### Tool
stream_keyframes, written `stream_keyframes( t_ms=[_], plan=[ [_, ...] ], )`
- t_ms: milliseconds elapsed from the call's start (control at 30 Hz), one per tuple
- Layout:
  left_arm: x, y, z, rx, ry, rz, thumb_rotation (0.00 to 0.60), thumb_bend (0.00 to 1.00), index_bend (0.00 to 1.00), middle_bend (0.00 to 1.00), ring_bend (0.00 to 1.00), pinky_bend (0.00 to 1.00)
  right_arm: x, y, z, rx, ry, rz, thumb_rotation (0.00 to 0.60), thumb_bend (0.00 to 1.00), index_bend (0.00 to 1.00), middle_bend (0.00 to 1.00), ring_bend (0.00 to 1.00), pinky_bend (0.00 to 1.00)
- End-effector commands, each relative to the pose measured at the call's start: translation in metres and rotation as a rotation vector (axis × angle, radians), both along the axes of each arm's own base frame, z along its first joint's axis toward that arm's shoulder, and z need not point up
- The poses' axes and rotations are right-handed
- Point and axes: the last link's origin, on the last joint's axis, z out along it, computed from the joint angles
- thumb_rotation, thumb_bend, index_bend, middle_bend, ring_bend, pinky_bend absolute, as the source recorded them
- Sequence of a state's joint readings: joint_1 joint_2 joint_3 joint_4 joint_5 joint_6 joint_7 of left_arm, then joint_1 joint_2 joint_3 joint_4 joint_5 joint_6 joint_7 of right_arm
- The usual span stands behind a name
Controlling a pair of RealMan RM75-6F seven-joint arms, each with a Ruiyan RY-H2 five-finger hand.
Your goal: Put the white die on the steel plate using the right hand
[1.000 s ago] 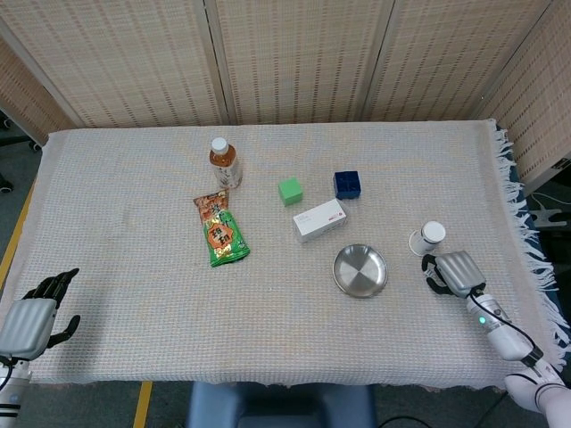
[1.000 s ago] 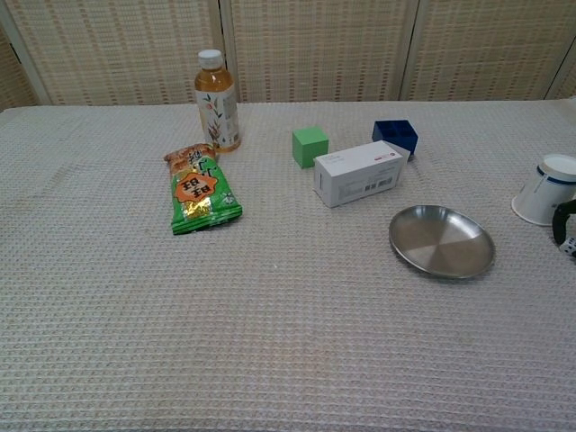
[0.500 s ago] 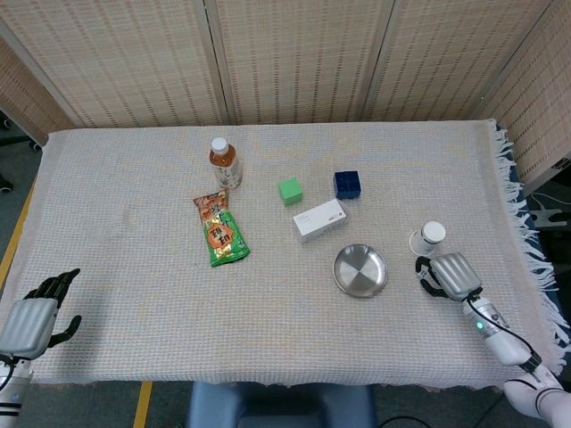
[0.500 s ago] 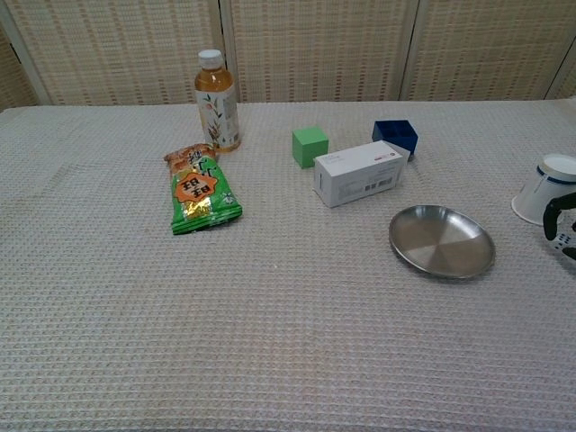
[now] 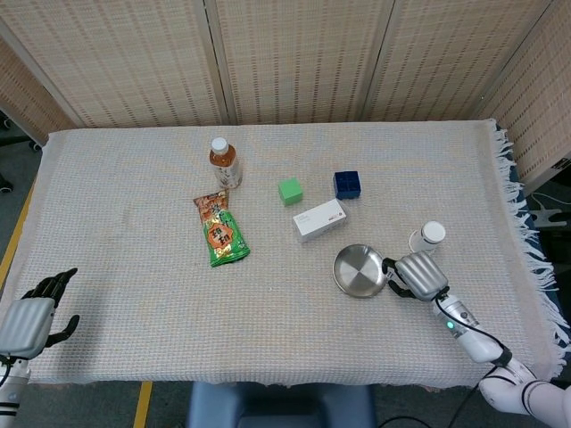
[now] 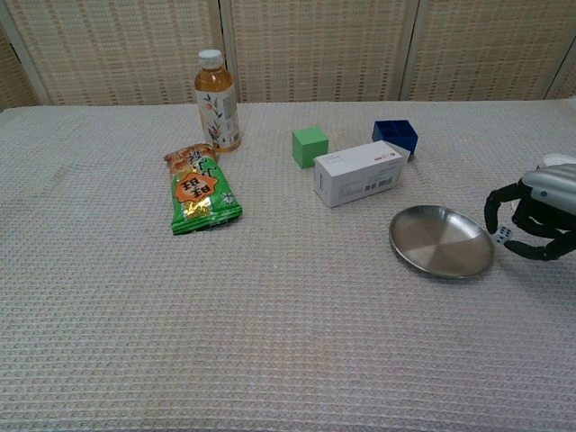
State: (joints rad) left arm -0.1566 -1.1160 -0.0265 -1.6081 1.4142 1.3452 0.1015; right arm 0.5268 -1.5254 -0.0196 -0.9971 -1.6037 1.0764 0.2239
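Note:
The round steel plate (image 5: 359,270) (image 6: 440,240) lies right of the table's middle, with nothing on it. My right hand (image 5: 416,276) (image 6: 535,212) hovers just off the plate's right rim, fingers curled down around the white die (image 6: 501,236). In the chest view the die shows as a small white cube pinched at the fingertips, a little above the cloth. In the head view the die shows between the fingertips. My left hand (image 5: 34,311) hovers open over the table's near left corner, far from everything.
A white paper cup (image 5: 428,237) stands right behind my right hand. A white box (image 5: 319,220), a blue cube (image 5: 347,185) and a green cube (image 5: 290,191) lie beyond the plate. A tea bottle (image 5: 223,162) and a green snack bag (image 5: 219,232) sit further left.
My right hand has moved left with the die, from beside the cup to the plate's right rim. The left hand has not moved.

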Motion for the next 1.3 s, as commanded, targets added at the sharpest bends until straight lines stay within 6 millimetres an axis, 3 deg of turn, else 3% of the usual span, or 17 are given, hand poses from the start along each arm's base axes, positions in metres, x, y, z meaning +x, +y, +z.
stream_keyframes(
  t_ms=[33, 433, 567, 800, 933, 1033, 1133, 1200, 1300],
  plan=[
    [0.0, 0.0, 0.001, 0.002, -0.002, 0.0, 0.6, 0.35, 0.09, 0.14, 0.16, 0.36, 0.015, -0.014, -0.012, 0.011, 0.006, -0.004, 0.6, 0.32, 0.54, 0.88, 0.85, 0.77],
    [0.0, 0.0, 0.001, -0.002, -0.004, -0.001, 0.6, 0.35, 0.09, 0.14, 0.16, 0.36, 0.038, -0.027, -0.041, 0.067, -0.057, -0.011, 0.6, 0.32, 0.53, 0.88, 0.85, 0.77],
    [-0.001, 0.0, 0.001, 0.0, -0.007, 0.001, 0.6, 0.35, 0.09, 0.14, 0.16, 0.36, 0.04, -0.026, -0.042, 0.075, -0.067, -0.003, 0.6, 0.31, 0.48, 0.88, 0.85, 0.77],
    [0.0, -0.001, 0.001, -0.001, -0.008, 0.0, 0.6, 0.35, 0.09, 0.14, 0.16, 0.36, 0.04, -0.022, -0.034, 0.069, -0.075, 0.017, 0.6, 0.2, 0.31, 0.88, 0.85, 0.77],
    [0.0, 0.0, 0.001, -0.004, -0.007, 0.001, 0.6, 0.35, 0.09, 0.14, 0.16, 0.36, 0.042, -0.017, -0.022, 0.029, -0.09, 0.056, 0.6, 0.19, 0.28, 0.88, 0.85, 0.77],
    [0.0, -0.001, 0.001, -0.005, -0.006, 0.002, 0.6, 0.35, 0.09, 0.14, 0.16, 0.36, 0.044, -0.014, -0.007, -0.095, -0.081, 0.115, 0.6, 0.19, 0.28, 0.88, 0.83, 0.77],
    [0.0, -0.001, 0.001, -0.004, -0.007, 0.001, 0.6, 0.35, 0.09, 0.14, 0.16, 0.36, 0.039, -0.012, 0.009, -0.266, -0.016, 0.161, 0.6, 0.19, 0.28, 0.77, 0.67, 0.71],
    [0.0, -0.001, 0.001, -0.004, -0.008, 0.002, 0.6, 0.35, 0.09, 0.14, 0.16, 0.36, 0.035, -0.014, 0.018, -0.357, 0.021, 0.163, 0.6, 0.19, 0.28, 0.56, 0.41, 0.63],
    [0.0, -0.001, 0.001, -0.006, -0.008, 0.002, 0.6, 0.35, 0.09, 0.14, 0.16, 0.36, 0.026, -0.022, 0.029, -0.41, 0.048, 0.108, 0.6, 0.17, 0.28, 0.37, 0.19, 0.46]
  ],
)
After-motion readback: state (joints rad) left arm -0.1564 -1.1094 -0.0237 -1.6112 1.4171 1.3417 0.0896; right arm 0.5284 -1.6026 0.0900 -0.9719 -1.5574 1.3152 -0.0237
